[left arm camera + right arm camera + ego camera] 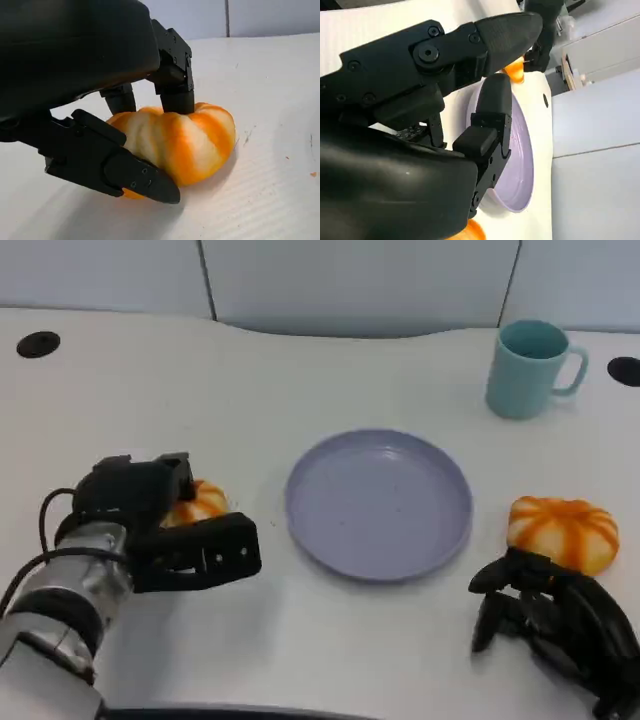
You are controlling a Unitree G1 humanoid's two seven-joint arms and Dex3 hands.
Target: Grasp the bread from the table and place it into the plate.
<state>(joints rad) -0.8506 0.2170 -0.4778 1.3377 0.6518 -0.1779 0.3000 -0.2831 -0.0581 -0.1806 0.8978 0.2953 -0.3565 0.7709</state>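
My left hand [165,530] cups the near bread [182,145] on the desk [300,380], fingers on either side, seemingly touching it. The plate [379,502] lies just to its right. My right hand [555,625] rests mostly closed, empty.

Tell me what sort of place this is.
Probably an office or lab desk set up for a test: a white table with cable holes, grey partition panels behind, and only a plate, mug and bread laid out.
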